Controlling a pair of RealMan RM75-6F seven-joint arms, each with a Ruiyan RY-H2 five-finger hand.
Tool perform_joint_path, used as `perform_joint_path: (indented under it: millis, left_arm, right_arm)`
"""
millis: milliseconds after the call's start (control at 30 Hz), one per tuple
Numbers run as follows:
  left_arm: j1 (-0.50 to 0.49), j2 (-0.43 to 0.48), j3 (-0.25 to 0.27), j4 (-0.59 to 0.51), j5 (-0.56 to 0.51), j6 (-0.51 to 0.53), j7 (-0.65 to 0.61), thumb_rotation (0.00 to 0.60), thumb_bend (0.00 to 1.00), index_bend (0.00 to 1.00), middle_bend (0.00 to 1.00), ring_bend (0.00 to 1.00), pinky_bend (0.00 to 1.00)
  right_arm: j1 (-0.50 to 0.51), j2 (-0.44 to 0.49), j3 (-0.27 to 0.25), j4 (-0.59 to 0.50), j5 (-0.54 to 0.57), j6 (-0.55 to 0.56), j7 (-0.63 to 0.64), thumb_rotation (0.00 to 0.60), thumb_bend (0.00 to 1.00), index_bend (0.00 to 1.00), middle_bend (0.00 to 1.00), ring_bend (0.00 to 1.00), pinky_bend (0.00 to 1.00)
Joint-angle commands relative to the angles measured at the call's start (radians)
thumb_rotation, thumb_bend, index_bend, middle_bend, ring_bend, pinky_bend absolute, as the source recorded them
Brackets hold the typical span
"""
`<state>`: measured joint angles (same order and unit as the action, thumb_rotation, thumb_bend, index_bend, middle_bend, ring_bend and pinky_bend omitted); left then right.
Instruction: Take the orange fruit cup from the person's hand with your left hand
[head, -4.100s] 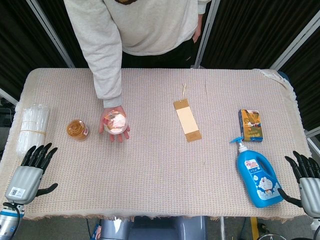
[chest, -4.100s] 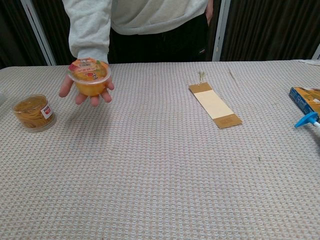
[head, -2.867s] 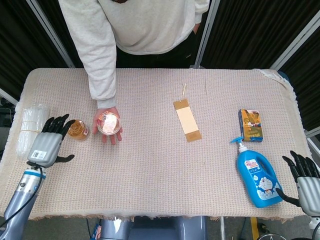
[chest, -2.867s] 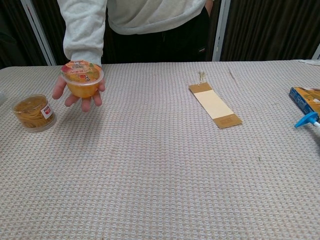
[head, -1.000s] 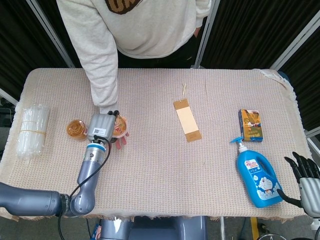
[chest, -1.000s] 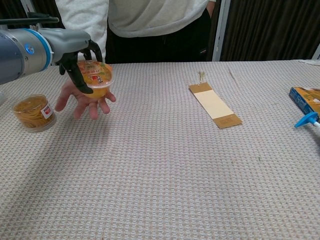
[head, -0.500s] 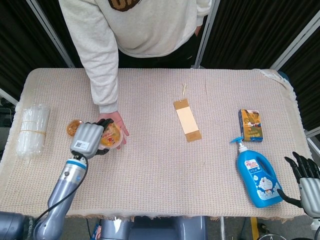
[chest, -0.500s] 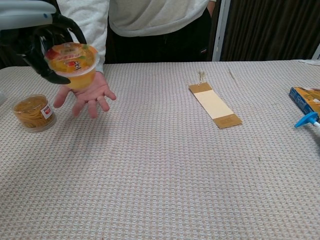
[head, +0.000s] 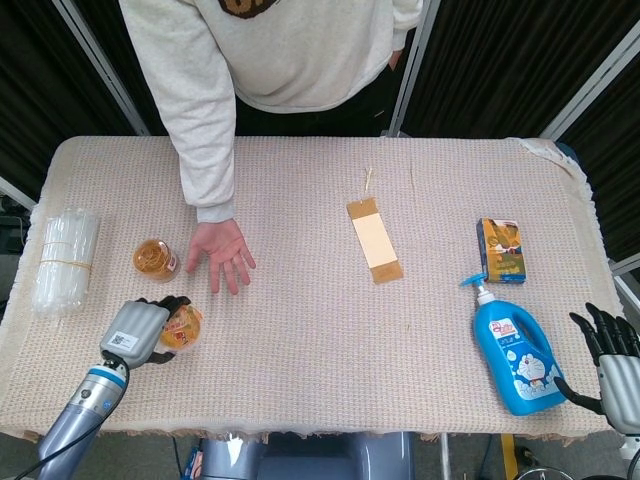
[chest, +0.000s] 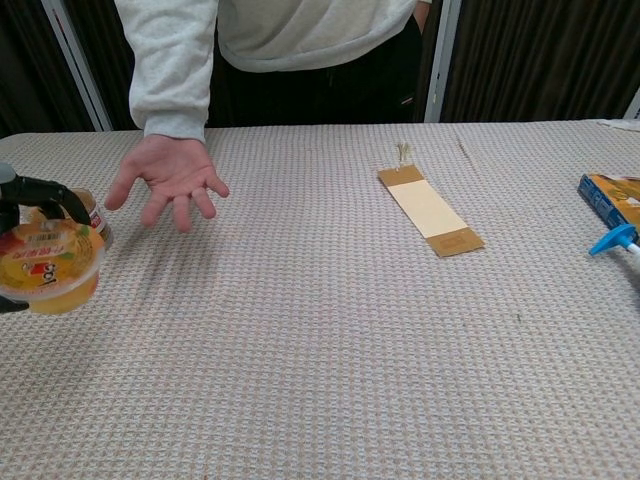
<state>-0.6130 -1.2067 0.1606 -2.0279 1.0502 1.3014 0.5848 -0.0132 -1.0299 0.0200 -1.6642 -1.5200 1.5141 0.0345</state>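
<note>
My left hand (head: 140, 330) grips the orange fruit cup (head: 184, 326) near the table's front left, its dark fingers wrapped around the cup's sides. In the chest view the fruit cup (chest: 48, 268) hangs above the cloth at the far left, with fingers (chest: 40, 190) of the left hand curled over its rim. The person's hand (head: 220, 254) lies open and bare, palm up, farther back; in the chest view the person's hand (chest: 166, 177) hovers apart from the cup. My right hand (head: 612, 356) stays at the front right corner, fingers spread, holding nothing.
A jar of rubber bands (head: 155, 259) stands left of the person's hand. A clear plastic bundle (head: 64, 258) lies at the left edge. A brown card (head: 374, 240) lies mid-table, an orange box (head: 501, 250) and a blue bottle (head: 514, 352) at the right.
My left hand has carried the fruit cup off the person's palm, toward the front left of the table. The person's hand stays open and bare. The right hand has not moved.
</note>
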Motion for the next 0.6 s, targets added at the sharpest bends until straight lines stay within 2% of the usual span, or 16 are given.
perform_joint_path:
  millis: [33,67,133,233,300,467,600]
  left_arm:
    - [0.001,-0.082,-0.017,0.089,-0.025,-0.049,0.008,0.6,0.51,0.56,0.25,0.25,0.26]
    - [-0.001,-0.1,-0.023,0.107,-0.032,-0.058,0.011,0.6,0.46,0.48,0.14,0.15,0.2]
    - [-0.004,-0.121,-0.029,0.127,-0.046,-0.073,0.02,0.6,0.37,0.33,0.02,0.02,0.1]
    - [-0.009,-0.144,-0.043,0.134,-0.073,-0.093,0.03,0.6,0.3,0.17,0.0,0.0,0.02]
    - [-0.009,-0.151,-0.052,0.133,-0.072,-0.09,0.032,0.6,0.26,0.08,0.0,0.0,0.0]
    - [0.014,-0.14,-0.056,0.121,-0.013,-0.034,0.038,0.6,0.24,0.03,0.0,0.0,0.0]
    - [0.067,-0.092,-0.038,0.084,0.063,0.038,-0.017,0.6,0.2,0.01,0.0,0.0,0.0]
  right_arm:
    - [0.0,0.0,0.0,0.001,0.001,0.0,0.002,0.6,0.11,0.12,0.0,0.0,0.0]
    - [-0.001,0.001,0.001,0.001,0.002,0.001,0.003,0.6,0.11,0.12,0.0,0.0,0.0]
    - [-0.001,0.001,0.001,0.003,0.002,0.0,0.005,0.6,0.11,0.12,0.0,0.0,0.0]
    - [0.0,0.001,0.001,0.005,0.0,0.001,0.008,0.6,0.11,0.12,0.0,0.0,0.0]
    - [0.0,0.001,0.0,0.006,-0.002,0.001,0.008,0.6,0.11,0.12,0.0,0.0,0.0]
    - [-0.001,0.001,0.0,0.007,-0.003,0.003,0.009,0.6,0.11,0.12,0.0,0.0,0.0]
    - [-0.002,0.001,0.0,0.008,-0.003,0.004,0.009,0.6,0.11,0.12,0.0,0.0,0.0]
